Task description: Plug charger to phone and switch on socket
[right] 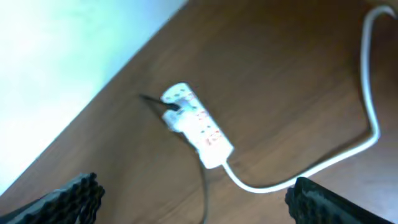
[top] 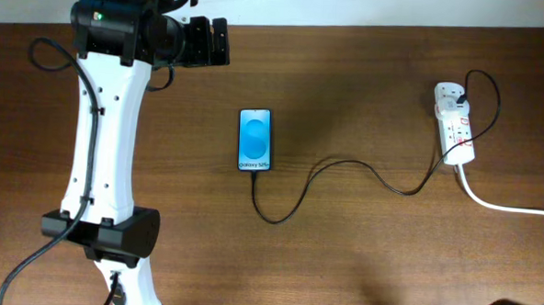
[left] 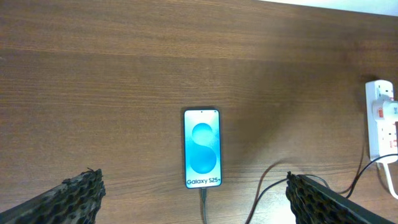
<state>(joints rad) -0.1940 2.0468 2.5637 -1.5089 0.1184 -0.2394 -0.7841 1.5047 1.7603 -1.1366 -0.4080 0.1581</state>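
The phone (top: 255, 140) lies flat mid-table, its blue screen lit with "Galaxy S25+"; it also shows in the left wrist view (left: 202, 148). The charger, a thin black cable (top: 345, 162), runs from the phone's bottom edge (left: 203, 200), loops across the table and reaches a white adapter in the socket (top: 454, 125). The socket also shows in the left wrist view (left: 380, 118) and in the right wrist view (right: 199, 127). My left gripper (left: 194, 182) is open and empty, high above the phone. My right gripper (right: 194, 185) is open and empty, away from the socket.
The socket's thick white cord (top: 509, 207) trails off to the right edge and also shows in the right wrist view (right: 367, 124). The left arm's white body (top: 98, 136) stands at the table's left side. The table's far edge (top: 369, 26) meets a pale wall.
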